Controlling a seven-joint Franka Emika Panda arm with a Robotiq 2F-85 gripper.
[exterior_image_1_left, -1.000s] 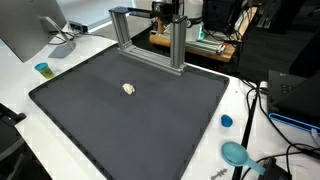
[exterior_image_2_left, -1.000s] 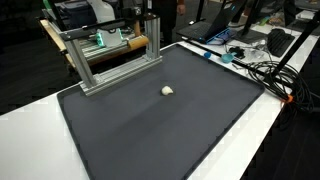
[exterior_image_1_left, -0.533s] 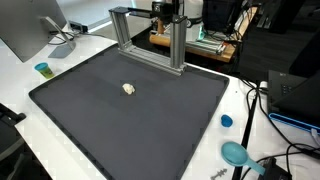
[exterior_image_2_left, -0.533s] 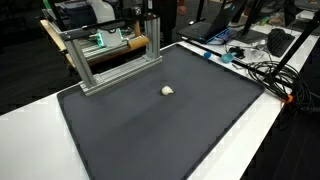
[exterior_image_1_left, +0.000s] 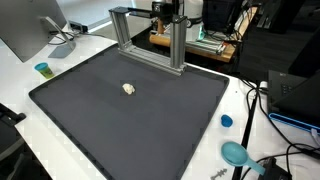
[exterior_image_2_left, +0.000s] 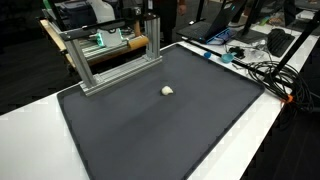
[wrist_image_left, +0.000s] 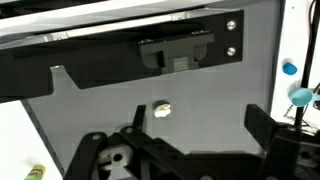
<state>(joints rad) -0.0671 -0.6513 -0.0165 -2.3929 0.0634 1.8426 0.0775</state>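
Since the gripper (wrist_image_left: 197, 118) hangs high over the mat (wrist_image_left: 230, 95) with its jaws spread wide and nothing between them, any descent looks like a long one, and a small error in aim can grow on the way down. From the wrist, the lump (wrist_image_left: 161, 110) sits closer to one finger than to the middle of the gap, so a straight drop may land a fingertip on it and flick it off instead of bracketing it. In an exterior view the lump (exterior_image_1_left: 128, 89) lies alone in the far half of the mat, well apart from the frame (exterior_image_1_left: 178, 45) at the far edge. It looks small and light. An off-centre squeeze may roll it aside, and going too low may jam the fingertips into the mat.
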